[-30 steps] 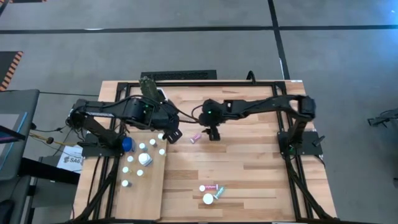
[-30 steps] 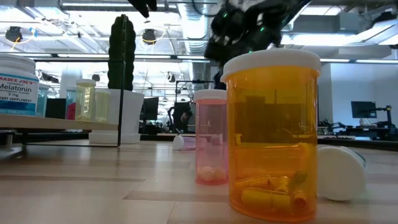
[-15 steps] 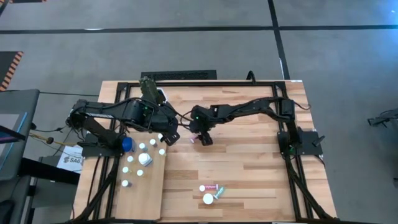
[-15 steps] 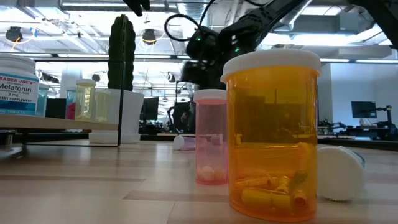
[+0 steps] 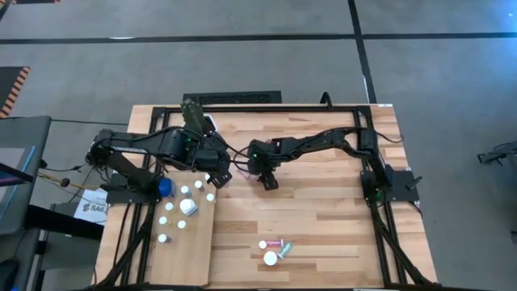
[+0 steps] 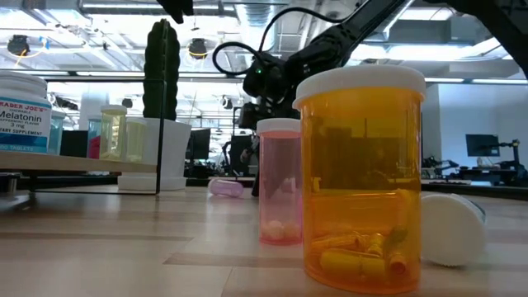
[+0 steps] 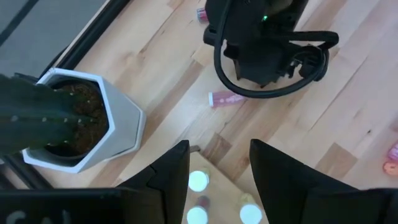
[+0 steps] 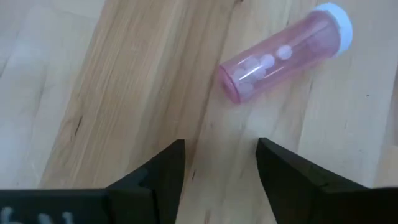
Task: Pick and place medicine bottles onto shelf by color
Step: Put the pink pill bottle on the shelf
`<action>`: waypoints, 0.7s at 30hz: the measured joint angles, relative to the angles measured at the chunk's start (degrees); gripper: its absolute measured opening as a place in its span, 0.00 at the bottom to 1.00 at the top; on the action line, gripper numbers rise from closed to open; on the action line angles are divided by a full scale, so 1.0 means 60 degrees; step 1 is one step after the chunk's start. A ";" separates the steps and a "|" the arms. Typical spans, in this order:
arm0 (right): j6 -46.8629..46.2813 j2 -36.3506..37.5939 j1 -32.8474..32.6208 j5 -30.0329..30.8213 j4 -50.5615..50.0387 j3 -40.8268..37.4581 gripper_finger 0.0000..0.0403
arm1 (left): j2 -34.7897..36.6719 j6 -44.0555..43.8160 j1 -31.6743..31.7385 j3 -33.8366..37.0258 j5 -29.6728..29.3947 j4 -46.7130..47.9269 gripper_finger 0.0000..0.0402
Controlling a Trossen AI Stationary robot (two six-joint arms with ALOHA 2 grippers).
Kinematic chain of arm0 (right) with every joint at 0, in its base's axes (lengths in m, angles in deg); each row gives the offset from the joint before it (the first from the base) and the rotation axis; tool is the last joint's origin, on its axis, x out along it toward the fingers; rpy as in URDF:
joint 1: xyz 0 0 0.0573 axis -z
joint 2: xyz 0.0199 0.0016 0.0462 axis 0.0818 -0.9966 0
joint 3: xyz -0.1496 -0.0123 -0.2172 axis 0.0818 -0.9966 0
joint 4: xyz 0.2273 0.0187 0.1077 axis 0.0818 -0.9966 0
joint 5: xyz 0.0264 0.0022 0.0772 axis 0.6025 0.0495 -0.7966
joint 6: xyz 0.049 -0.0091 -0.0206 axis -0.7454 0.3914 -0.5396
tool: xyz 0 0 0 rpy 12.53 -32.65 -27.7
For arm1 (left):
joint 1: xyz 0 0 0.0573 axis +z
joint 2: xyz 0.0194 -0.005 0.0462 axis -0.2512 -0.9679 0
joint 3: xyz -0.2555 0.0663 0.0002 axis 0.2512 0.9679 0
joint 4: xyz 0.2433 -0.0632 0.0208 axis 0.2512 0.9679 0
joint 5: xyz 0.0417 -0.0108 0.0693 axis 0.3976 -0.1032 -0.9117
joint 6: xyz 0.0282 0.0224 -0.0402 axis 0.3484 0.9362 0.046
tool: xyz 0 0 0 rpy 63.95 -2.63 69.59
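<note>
The shelf [image 5: 190, 234] is lying along the table's left side, already carrying a cluster of white-capped bottles. The left gripper [image 7: 219, 174] is hanging over the shelf's far end, fingers spread and empty. The right gripper [image 8: 219, 163] is hovering low at mid-table, jaws spread, with nothing between them. The pink bottle [image 8: 283, 55] is lying on its side just ahead of it, apparently nudged, though the high view hides any contact. To grasp well, the right gripper is likely needing to advance, straddle the body crosswise, then close at mid-length so it cannot roll.
</note>
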 joint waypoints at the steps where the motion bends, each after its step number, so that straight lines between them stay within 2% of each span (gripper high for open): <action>1: -0.0031 0.0013 -0.0004 0.0002 -0.0004 0.0005 0.54 | 0.0000 -0.0017 0.0000 0.0000 -0.0007 0.0015 0.39; 6: -0.0573 -0.0031 0.0004 0.0063 -0.0282 0.0266 0.46 | 0.0000 -0.0131 0.0000 0.0000 -0.0008 0.0064 0.39; 9: -0.1302 -0.0060 0.0069 0.0059 -0.1124 0.0729 0.45 | 0.0000 -0.0236 0.0000 0.0000 -0.0010 0.0073 0.39; 15: -0.1958 -0.0060 0.0080 0.0039 -0.1884 0.1571 0.52 | 0.0000 -0.0373 0.0000 0.0000 0.0008 0.0087 0.39; 21: -0.3470 -0.0056 0.0076 0.0033 -0.1928 0.1898 0.60 | 0.0000 -0.0818 -0.0076 0.0000 0.0303 0.0477 0.39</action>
